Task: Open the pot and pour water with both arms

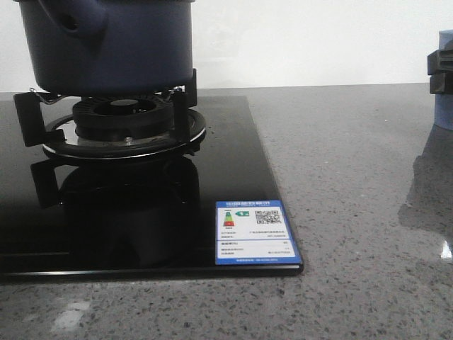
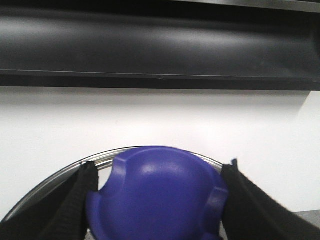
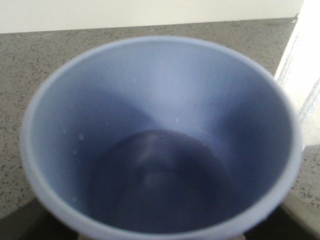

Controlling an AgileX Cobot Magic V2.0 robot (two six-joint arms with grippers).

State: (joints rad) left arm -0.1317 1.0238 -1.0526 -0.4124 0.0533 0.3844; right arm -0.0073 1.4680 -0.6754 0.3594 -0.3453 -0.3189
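Front view: the navy pot (image 1: pixel 106 44) sits on the burner grate (image 1: pixel 120 124) of the black glass hob (image 1: pixel 233 156), handle toward the camera. At the right edge, the right gripper (image 1: pixel 440 72) meets a pale-blue cup (image 1: pixel 444 106).

Left wrist view: the left gripper (image 2: pixel 157 200) has its dark fingers (image 2: pixel 75 200) closed against both sides of the blue lid knob (image 2: pixel 157 195), apparently ready to lift.

Right wrist view: the cup's interior (image 3: pixel 160 145) fills the frame; fingers are hidden, so the grip cannot be told.
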